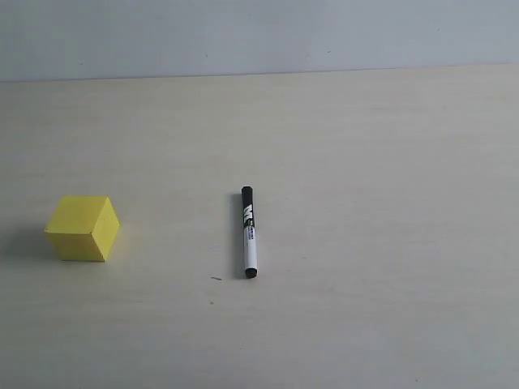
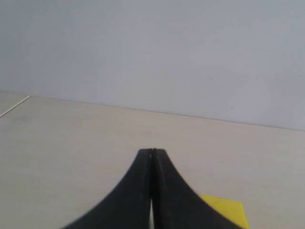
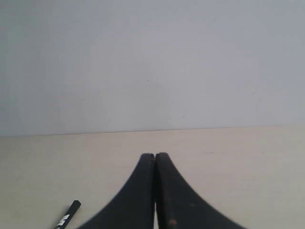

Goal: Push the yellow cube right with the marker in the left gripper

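The yellow cube (image 1: 82,228) rests on the table at the left of the exterior view. The marker (image 1: 249,232), white barrel with black ends, lies flat near the table's middle, well to the right of the cube. Neither arm shows in the exterior view. In the left wrist view my left gripper (image 2: 153,151) is shut with nothing between its tips, and a corner of the yellow cube (image 2: 228,209) peeks out beside one finger. In the right wrist view my right gripper (image 3: 155,155) is shut and empty, with the marker's black end (image 3: 68,219) off to one side.
The pale wooden table (image 1: 365,162) runs back to a plain grey-white wall (image 1: 259,32). Nothing else stands on it.
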`<state>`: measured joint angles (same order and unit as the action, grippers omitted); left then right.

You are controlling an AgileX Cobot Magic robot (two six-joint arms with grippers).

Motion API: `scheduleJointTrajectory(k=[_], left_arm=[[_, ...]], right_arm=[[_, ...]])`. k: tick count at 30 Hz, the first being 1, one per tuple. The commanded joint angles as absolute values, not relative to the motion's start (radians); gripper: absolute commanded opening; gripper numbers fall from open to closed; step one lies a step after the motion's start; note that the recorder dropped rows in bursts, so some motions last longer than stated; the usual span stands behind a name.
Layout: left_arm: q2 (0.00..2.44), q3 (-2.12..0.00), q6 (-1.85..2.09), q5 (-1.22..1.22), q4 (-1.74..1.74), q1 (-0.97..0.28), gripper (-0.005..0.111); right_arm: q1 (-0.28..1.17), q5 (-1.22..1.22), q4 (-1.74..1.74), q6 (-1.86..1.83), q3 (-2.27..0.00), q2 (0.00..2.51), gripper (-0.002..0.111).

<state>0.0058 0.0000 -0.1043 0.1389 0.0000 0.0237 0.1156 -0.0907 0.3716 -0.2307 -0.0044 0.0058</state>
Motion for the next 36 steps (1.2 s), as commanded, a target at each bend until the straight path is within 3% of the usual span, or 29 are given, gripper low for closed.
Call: scheduleJointTrajectory(k=[1,17,28,36], left_arm=[[0.000,0.000,-0.107,0.138,0.000,0.025,0.000],[0.000,0.000,-0.274,-0.174,-0.018,0.025,0.000],[0.000,0.000,-0.377,-0.044,-0.011,0.025,0.000],[0.127,-0.091,-0.504,-0.106,-0.011,0.025,0.000]], right_arm=[[0.117,-0.088,0.367,-0.233,0.000,0.000,0.000],[0.117,-0.088,0.367,-0.233,0.000,0.000,0.000],[0.117,-0.088,0.367,-0.233,0.000,0.000,0.000],[0.117,-0.088,0.367,-0.233,0.000,0.000,0.000]])
